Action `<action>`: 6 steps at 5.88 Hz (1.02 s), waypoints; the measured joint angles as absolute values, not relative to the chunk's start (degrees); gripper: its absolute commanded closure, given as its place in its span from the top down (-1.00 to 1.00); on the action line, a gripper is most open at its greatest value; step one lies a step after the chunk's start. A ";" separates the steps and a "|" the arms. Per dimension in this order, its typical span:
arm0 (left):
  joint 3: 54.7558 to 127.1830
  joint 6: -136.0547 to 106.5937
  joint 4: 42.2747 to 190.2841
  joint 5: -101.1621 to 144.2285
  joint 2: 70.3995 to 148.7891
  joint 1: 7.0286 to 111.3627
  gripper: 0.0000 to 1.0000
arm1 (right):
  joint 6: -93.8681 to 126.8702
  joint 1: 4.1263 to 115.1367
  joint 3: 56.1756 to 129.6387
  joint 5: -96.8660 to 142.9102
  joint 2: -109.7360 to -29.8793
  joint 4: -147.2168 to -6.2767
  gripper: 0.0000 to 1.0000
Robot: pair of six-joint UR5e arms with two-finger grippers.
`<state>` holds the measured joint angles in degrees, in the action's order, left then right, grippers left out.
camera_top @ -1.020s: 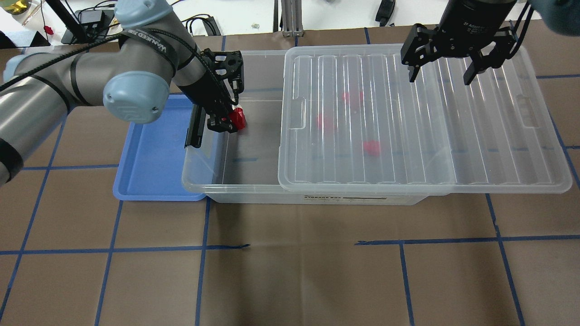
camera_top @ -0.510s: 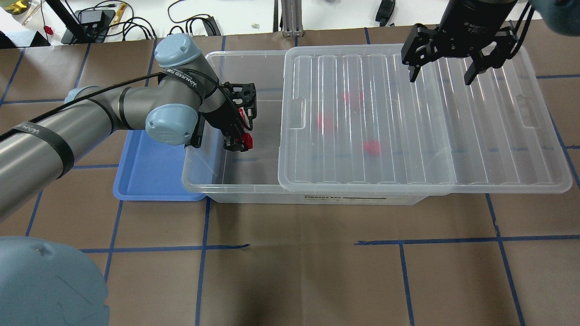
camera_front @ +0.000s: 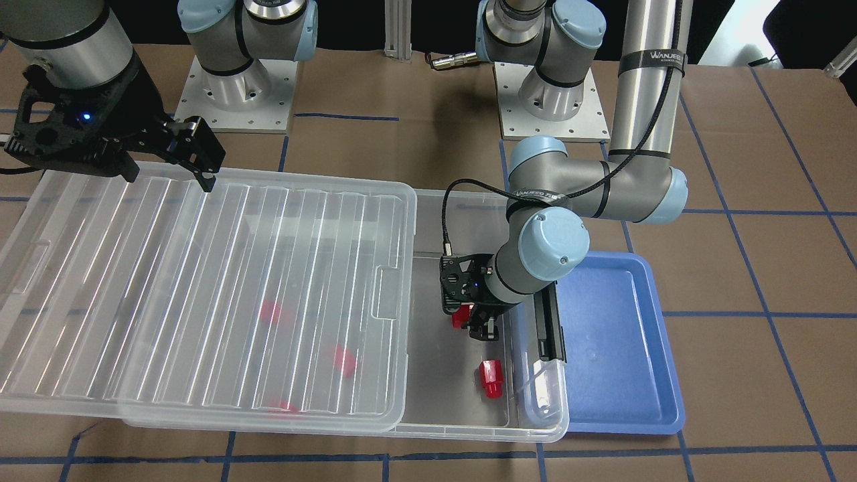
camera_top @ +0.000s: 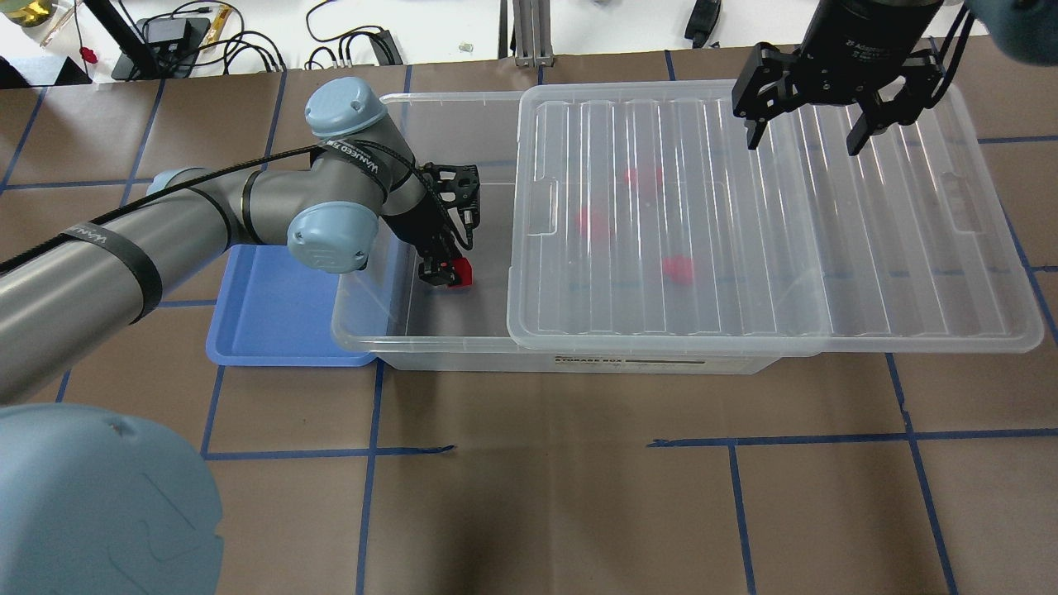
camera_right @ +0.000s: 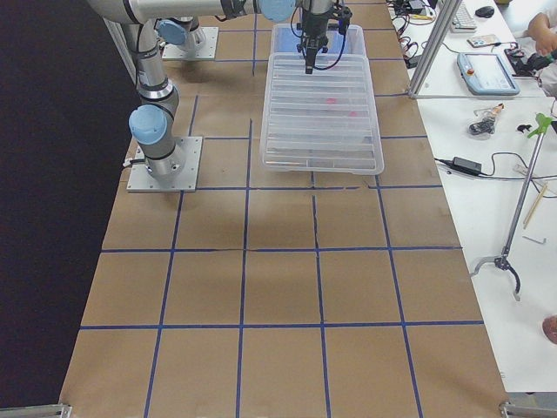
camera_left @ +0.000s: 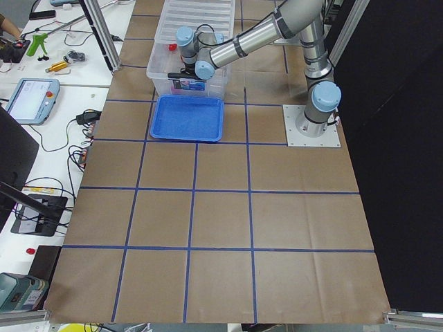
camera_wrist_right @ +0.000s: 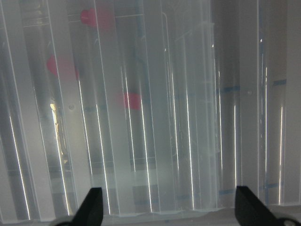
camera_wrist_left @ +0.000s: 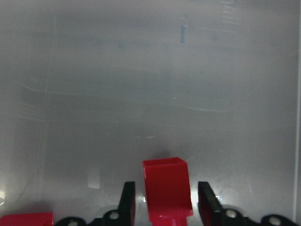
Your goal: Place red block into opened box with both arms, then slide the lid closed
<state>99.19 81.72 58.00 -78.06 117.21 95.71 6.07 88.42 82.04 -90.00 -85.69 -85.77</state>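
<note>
My left gripper is low inside the uncovered end of the clear box, opening around a red block. In the left wrist view the red block sits between the two fingers, close over the box floor. A second red block lies loose on the box floor nearby. The ribbed clear lid covers the rest of the box and overhangs its right end. My right gripper hangs open above the lid's far right part, holding nothing.
Three more red blocks show blurred under the lid. A blue tray lies against the box's open end, beside the black latch bar. Brown table with blue tape lines all around.
My left arm carried the red block down into the open part of the box. The right gripper and the lid have not moved.
</note>
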 measured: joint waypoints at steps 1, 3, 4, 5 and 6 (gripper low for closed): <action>98.75 81.63 58.16 -78.29 116.79 95.80 0.86 | 6.12 88.42 82.07 -90.00 -85.69 -85.78 1.00; 96.80 80.48 64.51 -78.48 111.54 95.86 0.86 | 6.18 88.39 82.09 -90.00 -85.69 -85.78 1.00; 94.38 77.96 71.50 -78.48 107.54 95.83 0.93 | 6.04 88.01 82.09 -90.06 -85.67 -85.78 1.00; 91.14 71.88 77.97 -78.51 104.44 95.77 0.95 | 5.50 86.56 82.12 -90.16 -85.64 -85.71 1.00; 87.53 62.86 83.47 -78.58 102.20 95.64 0.95 | 2.70 83.33 82.15 -90.26 -85.62 -85.47 1.00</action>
<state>87.53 62.86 83.47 -78.58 102.20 95.64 2.70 83.33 82.15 -90.26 -85.62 -85.47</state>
